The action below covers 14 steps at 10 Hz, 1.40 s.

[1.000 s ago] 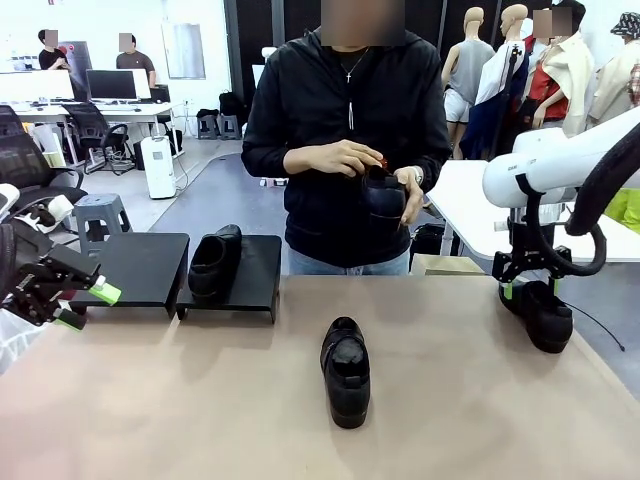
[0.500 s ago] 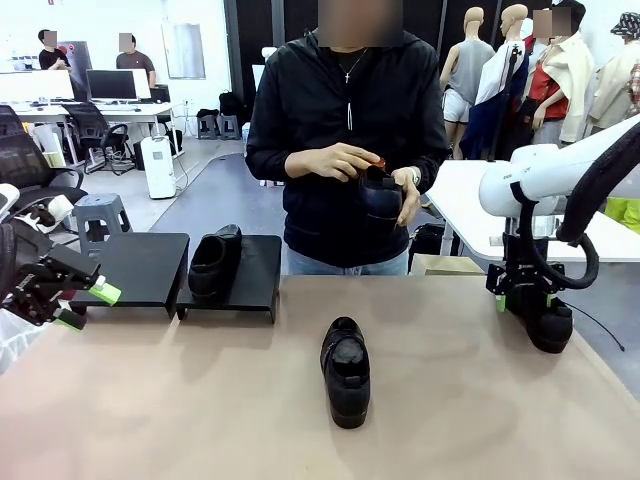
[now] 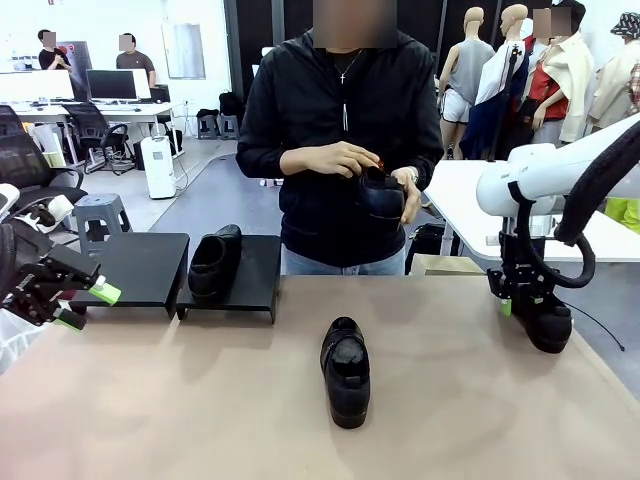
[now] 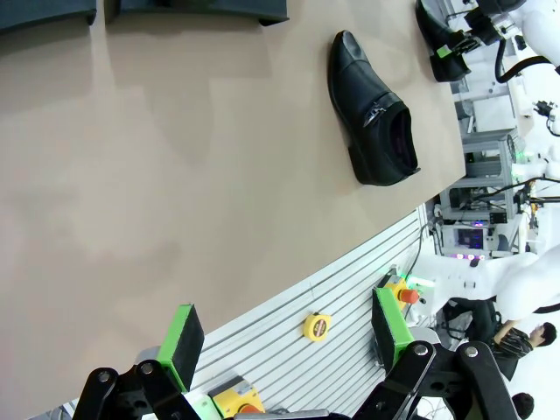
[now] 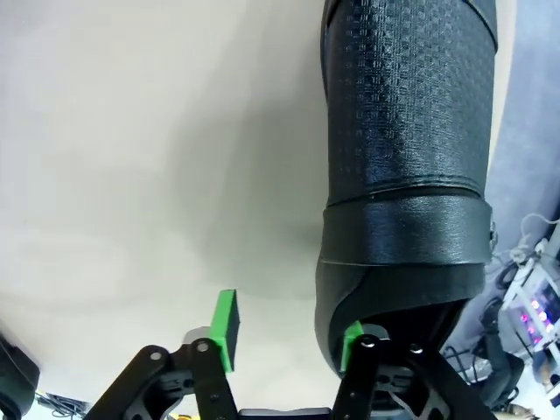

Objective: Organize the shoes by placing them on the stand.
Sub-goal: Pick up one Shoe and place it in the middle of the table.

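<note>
One black shoe (image 3: 212, 262) lies on the right section of the black stand (image 3: 262, 268); the left section (image 3: 140, 262) is bare. A second shoe (image 3: 346, 370) (image 4: 374, 114) lies mid-table, toe away from me. The person holds a third shoe (image 3: 382, 192) in both hands at chest height. My right gripper (image 3: 522, 300) (image 5: 289, 337) is down at the heel of a fourth shoe (image 3: 548, 325) (image 5: 402, 175) at the table's right edge. One pad sits at the heel wall; the other pad (image 5: 226, 328) stands clear of it. My left gripper (image 3: 88, 306) (image 4: 286, 341) hovers open at the left edge.
The person stands at the table's far side, behind the middle. A white side table (image 3: 470, 205) stands beyond the right corner. Past the near table edge in the left wrist view lie a slatted rail and a yellow tape measure (image 4: 317, 326).
My right gripper has shifted a little left and down onto the right-hand shoe's heel, and its jaws have narrowed. The left arm has stayed still. The person has barely moved.
</note>
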{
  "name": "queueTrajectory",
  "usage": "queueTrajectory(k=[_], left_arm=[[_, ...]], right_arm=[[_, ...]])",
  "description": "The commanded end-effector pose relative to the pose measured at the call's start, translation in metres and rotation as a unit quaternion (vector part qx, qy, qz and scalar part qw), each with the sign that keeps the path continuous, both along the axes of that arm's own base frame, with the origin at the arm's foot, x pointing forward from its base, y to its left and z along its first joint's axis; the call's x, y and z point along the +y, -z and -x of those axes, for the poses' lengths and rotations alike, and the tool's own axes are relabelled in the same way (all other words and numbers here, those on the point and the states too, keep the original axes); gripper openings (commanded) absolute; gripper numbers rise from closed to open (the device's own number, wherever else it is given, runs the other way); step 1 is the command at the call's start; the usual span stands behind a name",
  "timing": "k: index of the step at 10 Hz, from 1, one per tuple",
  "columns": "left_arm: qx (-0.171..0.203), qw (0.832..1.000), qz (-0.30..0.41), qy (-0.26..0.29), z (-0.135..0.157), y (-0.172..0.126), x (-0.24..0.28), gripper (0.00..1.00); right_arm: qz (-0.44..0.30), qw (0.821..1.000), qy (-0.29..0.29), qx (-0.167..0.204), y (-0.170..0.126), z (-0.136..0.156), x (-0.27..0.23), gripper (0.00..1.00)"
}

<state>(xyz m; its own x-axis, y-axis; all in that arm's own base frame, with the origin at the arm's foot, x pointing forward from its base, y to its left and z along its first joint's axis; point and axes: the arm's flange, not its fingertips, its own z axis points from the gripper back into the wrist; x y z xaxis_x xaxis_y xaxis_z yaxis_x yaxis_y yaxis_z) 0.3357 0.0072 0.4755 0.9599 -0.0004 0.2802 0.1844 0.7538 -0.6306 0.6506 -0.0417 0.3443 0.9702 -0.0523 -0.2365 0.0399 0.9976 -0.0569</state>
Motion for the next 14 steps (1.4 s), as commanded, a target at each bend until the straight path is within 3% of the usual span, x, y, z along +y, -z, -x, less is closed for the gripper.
queueTrajectory(k=[1, 10, 12, 13, 14], left_arm=[[-0.006, 1.000, -0.001, 0.011, 0.001, 0.001, 0.004, 1.00], [-0.006, 1.000, -0.001, 0.011, 0.001, 0.001, 0.004, 1.00], [-0.006, 1.000, -0.001, 0.011, 0.001, 0.001, 0.004, 1.00], [-0.006, 1.000, -0.001, 0.011, 0.001, 0.001, 0.004, 1.00], [-0.006, 1.000, -0.001, 0.011, 0.001, 0.001, 0.004, 1.00]], right_arm=[[0.009, 1.000, -0.016, -0.005, -0.003, -0.001, 0.002, 0.00], [0.009, 0.999, 0.000, -0.036, -0.014, 0.007, -0.015, 0.00], [-0.016, 0.998, 0.010, -0.064, -0.065, 0.035, -0.031, 0.00], [-0.039, 0.997, 0.001, -0.062, -0.100, 0.066, -0.037, 0.00], [-0.066, 0.993, 0.024, -0.095, -0.132, 0.108, -0.044, 0.00]])
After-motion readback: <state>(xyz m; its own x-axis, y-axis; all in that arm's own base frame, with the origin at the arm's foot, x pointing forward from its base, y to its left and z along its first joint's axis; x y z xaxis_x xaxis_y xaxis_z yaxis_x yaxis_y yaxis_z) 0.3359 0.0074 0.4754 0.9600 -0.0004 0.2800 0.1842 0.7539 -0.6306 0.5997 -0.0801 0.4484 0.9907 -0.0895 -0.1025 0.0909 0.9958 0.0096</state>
